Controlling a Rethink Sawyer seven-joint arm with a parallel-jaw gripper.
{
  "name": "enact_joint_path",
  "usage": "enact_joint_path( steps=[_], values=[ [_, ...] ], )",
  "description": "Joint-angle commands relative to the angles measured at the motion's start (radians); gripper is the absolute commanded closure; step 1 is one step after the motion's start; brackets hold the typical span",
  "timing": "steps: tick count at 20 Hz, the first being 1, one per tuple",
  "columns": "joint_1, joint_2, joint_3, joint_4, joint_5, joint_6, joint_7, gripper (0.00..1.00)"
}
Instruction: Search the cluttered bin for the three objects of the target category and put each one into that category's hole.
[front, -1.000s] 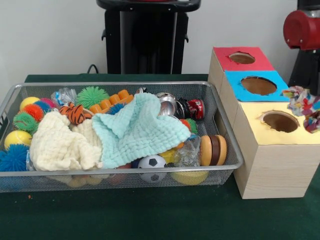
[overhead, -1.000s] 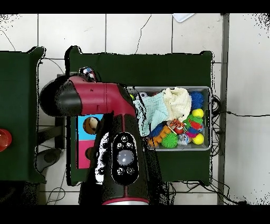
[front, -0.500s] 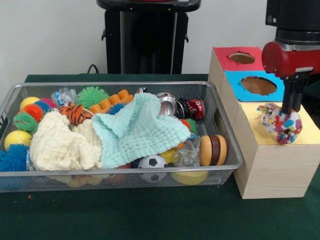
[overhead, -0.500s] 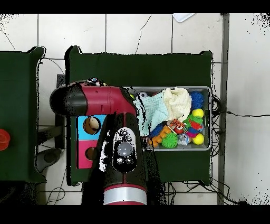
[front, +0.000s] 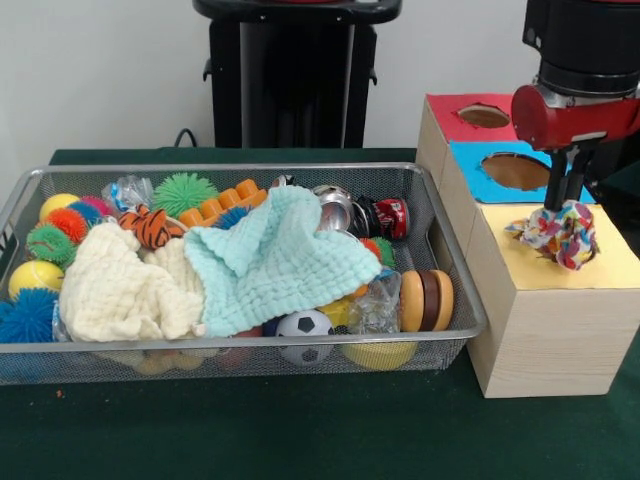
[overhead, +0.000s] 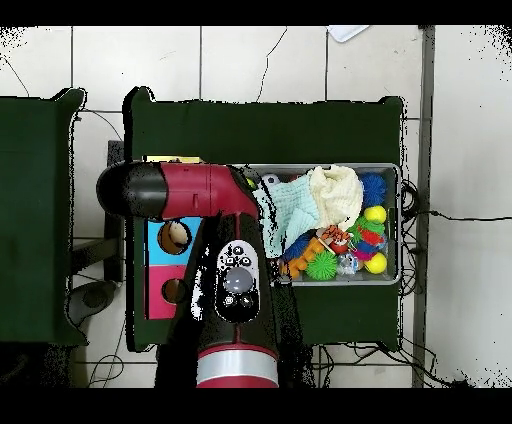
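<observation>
The cluttered bin (front: 230, 169) is a silver wire mesh basket on the green table, full of toys. A teal cloth (front: 275, 255) and a cream cloth (front: 125, 285) lie over the pile. My gripper (front: 565, 207) hangs over the yellow-topped box (front: 612, 268) at the right and is shut on a multicoloured patterned cloth (front: 560, 238), which dangles at the box top and hides its hole. In the overhead view the red arm (overhead: 200, 190) covers the gripper and the patterned cloth; the bin (overhead: 399, 200) lies to its right.
Behind the yellow box stand a blue-topped box with a hole (front: 515, 170) and a red-topped one (front: 484, 115). The bin holds spiky balls (front: 183, 190), a soccer ball (front: 304, 325), a can (front: 390, 217), wooden discs (front: 426, 300) and yellow balls (front: 35, 277).
The arm has swung in from the right with the patterned cloth. The cloth moved left over the yellow box top and now sits lower than half a second ago.
</observation>
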Motion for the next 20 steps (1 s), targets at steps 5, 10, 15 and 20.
enact_joint_path(
  steps=[5, 10, 15, 20],
  values=[
    [-0.043, 0.015, 0.105, 0.168, 0.148, 0.124, 0.21, 1.0],
    [-0.05, 0.059, 0.119, 0.171, 0.158, 0.044, 0.166, 1.0],
    [-0.031, 0.07, 0.087, 0.155, 0.13, 0.039, 0.174, 0.0],
    [-0.031, 0.053, 0.078, 0.169, 0.115, 0.036, 0.163, 0.0]
  ],
)
